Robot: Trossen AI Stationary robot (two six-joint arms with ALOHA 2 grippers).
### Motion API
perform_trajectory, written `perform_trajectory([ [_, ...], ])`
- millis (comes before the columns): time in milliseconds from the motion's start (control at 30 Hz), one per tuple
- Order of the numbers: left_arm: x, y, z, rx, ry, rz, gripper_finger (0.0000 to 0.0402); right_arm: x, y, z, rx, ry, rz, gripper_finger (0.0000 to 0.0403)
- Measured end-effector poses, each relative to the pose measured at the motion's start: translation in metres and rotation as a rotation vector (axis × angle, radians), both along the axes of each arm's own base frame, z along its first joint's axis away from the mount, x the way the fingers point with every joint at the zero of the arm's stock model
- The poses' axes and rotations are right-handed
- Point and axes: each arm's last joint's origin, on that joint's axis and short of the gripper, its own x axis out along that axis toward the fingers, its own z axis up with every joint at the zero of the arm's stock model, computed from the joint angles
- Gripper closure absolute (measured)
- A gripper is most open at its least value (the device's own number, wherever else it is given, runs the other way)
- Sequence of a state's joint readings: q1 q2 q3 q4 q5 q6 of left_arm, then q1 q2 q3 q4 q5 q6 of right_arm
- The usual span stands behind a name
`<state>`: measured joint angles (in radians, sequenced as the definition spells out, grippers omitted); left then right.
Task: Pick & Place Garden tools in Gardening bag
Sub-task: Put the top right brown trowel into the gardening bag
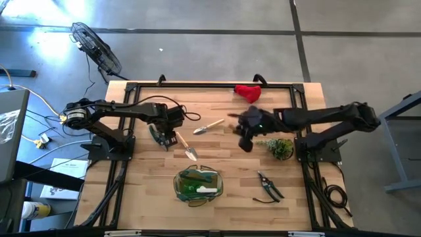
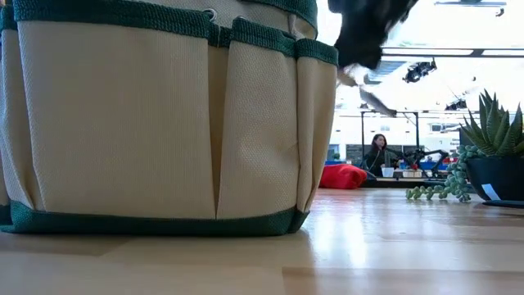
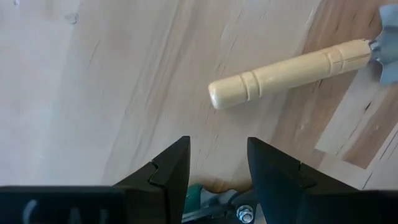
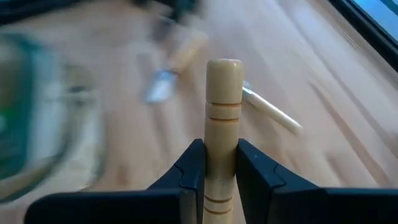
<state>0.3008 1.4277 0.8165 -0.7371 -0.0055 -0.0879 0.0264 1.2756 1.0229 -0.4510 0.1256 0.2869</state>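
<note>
Garden tools, catalogued by place: one wooden-handled tool (image 4: 222,124) clamped upright between the fingers of the right gripper (image 1: 245,135), above the table's middle right, its metal head hidden below the fingers; one trowel (image 1: 187,147) lying on the table (image 1: 131,191) just beside the left gripper (image 1: 162,137), metal head toward the bag, its handle (image 3: 292,71) lying crosswise ahead of that gripper in the left wrist view; one further wooden-handled tool (image 1: 208,126) lying near the table's centre, between the two grippers; black pruning shears (image 1: 269,186) flat on the table's near right, well apart from the rest; red fabric bundle (image 1: 248,92) at the far edge. Gardening bag (image 1: 197,183): upright near the front edge, centre, green rim, pale pocketed sides in the low view, a small green-and-white item (image 1: 201,189) inside. Left gripper: fingers (image 3: 168,174) apart, nothing between them, low over the wood. Leafy plant (image 1: 279,147): just beside the right gripper. Person (image 2: 377,153): seated in the room beyond.
</note>
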Motion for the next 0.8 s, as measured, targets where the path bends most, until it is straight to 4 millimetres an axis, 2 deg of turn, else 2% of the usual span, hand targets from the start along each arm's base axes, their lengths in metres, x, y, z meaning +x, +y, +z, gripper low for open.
perform_trajectory([
  [200, 0.005, 0.002, 0.001, 0.019, -0.055, -0.004, 0.0249, -0.014, 0.041, 0.029, -0.099, -0.196, 0.356, 0.0352],
  [333, 0.007, 0.002, 0.002, 0.026, -0.074, -0.009, 0.0249, -0.026, 0.058, 0.046, -0.188, -0.308, 0.472, 0.0352],
  [433, 0.009, 0.003, 0.003, 0.034, -0.097, -0.011, 0.0249, -0.031, 0.069, 0.050, -0.290, -0.440, 0.505, 0.0352],
  [567, 0.012, 0.004, 0.004, 0.045, -0.132, -0.011, 0.0249, -0.034, 0.077, 0.039, -0.338, -0.592, 0.521, 0.0352],
  [800, 0.013, 0.004, 0.004, 0.047, -0.143, -0.006, 0.0249, -0.044, 0.070, -0.009, -0.249, -0.698, 0.405, 0.0352],
])
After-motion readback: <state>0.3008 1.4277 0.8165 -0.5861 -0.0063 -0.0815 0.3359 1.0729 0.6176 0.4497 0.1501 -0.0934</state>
